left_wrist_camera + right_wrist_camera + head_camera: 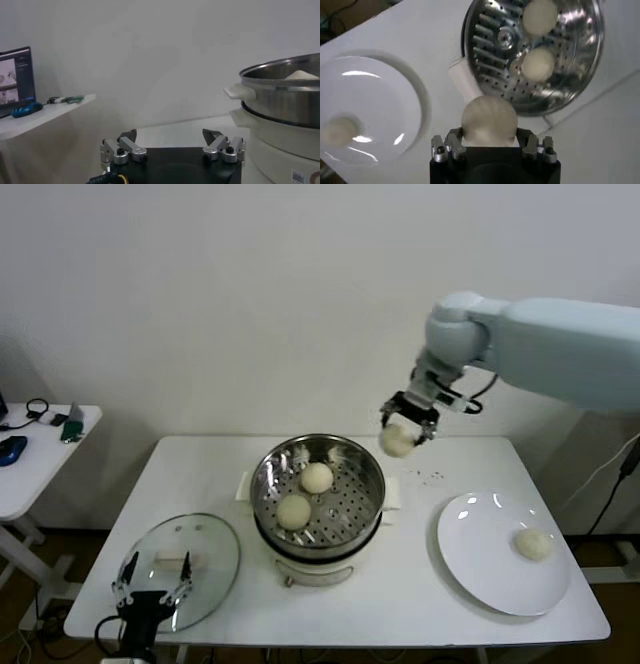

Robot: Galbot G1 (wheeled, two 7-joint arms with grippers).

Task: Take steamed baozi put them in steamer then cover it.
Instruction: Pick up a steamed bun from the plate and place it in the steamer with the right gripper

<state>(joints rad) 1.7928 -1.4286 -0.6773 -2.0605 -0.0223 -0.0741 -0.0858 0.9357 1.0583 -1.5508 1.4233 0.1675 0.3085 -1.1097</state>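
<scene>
My right pincer (pixel 408 427) hangs in the air, clamped on a small, smooth, cream-white steamed baozi (pixel 397 440) that sits between its two fingers (pixel 451 146). Just below and to my left of it stands the steamer (pixel 318 494), a round shiny stainless-steel pot with a perforated tray on a white base with side handles. The held bun is above the far right edge of that pot, near its rim. Two more cream-white buns lie inside on the tray, one toward the far side (pixel 316 477) and one nearer me (pixel 293 511), close together; whether they touch I cannot tell. Well to the right of my pincer and nearer me, a flat round white plate (pixel 480 559) carries the fourth bun (pixel 533 545) near its right edge.

My left pincer (pixel 152 588) waits low at the near left corner of the table, its jaws spread wide and holding nothing. It hangs over the near edge of a round glass lid with a white handle (pixel 182 569), which lies flat beside the steamer.

Everything rests on a plain white rectangular table (pixel 400 604), with a few dark specks behind the plate. A bare white wall (pixel 250 304) closes the room behind. To the far left stands a smaller white side table (pixel 30 459) bearing a blue object, cables and small items.
</scene>
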